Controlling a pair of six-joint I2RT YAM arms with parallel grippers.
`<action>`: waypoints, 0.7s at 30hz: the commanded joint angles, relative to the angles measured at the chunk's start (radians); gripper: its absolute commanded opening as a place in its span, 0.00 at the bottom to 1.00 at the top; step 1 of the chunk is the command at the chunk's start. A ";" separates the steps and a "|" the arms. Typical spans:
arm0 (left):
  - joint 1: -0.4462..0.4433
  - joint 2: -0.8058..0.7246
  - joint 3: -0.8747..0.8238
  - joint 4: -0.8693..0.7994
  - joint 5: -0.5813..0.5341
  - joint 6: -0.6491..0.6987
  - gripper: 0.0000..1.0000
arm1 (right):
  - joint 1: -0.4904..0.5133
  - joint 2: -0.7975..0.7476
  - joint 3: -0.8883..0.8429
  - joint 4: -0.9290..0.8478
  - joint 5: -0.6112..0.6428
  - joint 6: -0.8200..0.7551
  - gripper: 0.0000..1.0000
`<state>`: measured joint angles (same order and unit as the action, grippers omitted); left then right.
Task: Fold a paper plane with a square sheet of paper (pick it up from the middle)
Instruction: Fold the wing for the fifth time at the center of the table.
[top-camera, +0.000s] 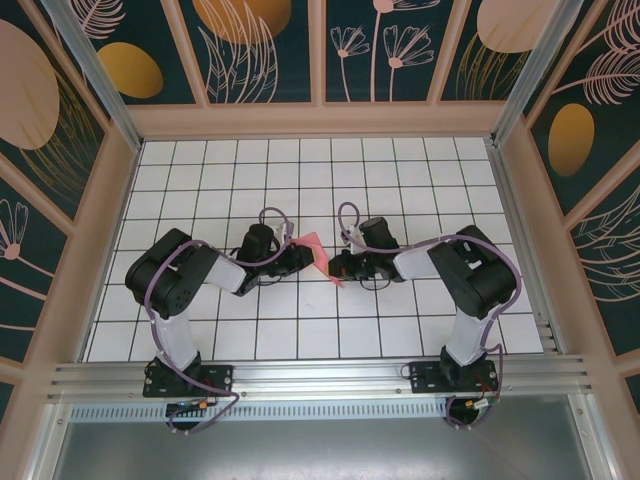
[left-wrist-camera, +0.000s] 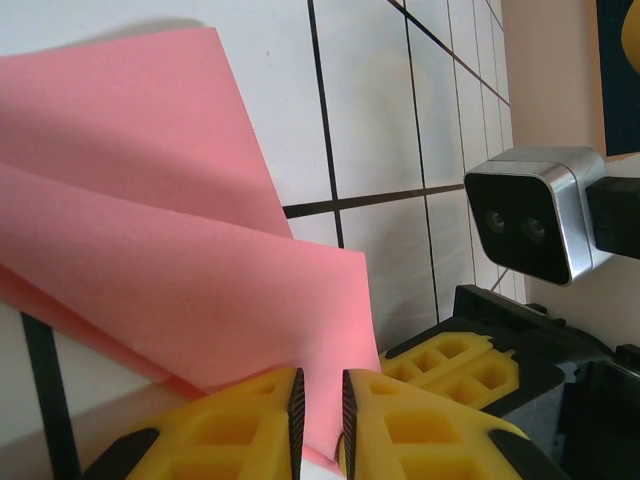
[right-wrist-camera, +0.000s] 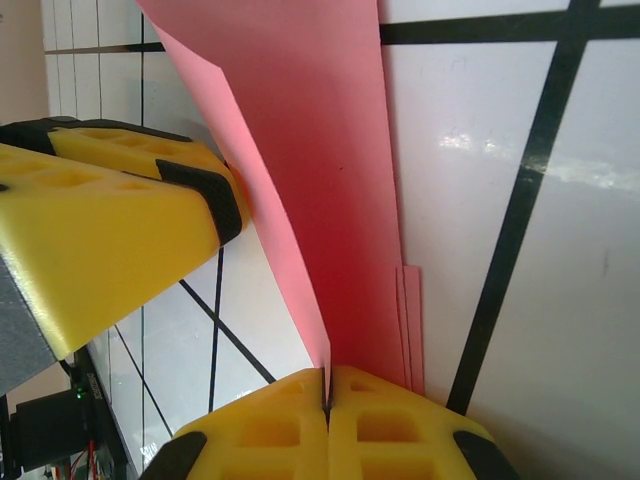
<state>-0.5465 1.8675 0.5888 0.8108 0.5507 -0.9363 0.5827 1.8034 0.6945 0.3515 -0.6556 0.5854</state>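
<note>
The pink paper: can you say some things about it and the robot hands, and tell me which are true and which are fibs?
1. The paper is pink. True.
2. The paper lies flat and unfolded on the table. False: it is folded and held up by a gripper.
3. The right gripper is pinching the paper. True.
4. The table is plain brown wood. False: it is white with dark grid lines.

Bright even light, glare on table (right-wrist-camera: 470, 145), soft shadows
</note>
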 joint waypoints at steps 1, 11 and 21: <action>-0.006 0.014 0.009 0.017 0.020 0.000 0.21 | -0.001 0.037 0.016 -0.066 0.025 -0.025 0.00; -0.013 0.025 0.018 0.025 0.039 0.006 0.22 | 0.022 0.054 0.069 -0.194 0.129 -0.090 0.00; -0.015 0.053 0.060 -0.115 -0.018 0.027 0.19 | 0.026 0.062 0.076 -0.202 0.131 -0.090 0.00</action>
<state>-0.5564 1.8904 0.6231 0.7616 0.5652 -0.9356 0.6003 1.8164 0.7666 0.2272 -0.6170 0.5289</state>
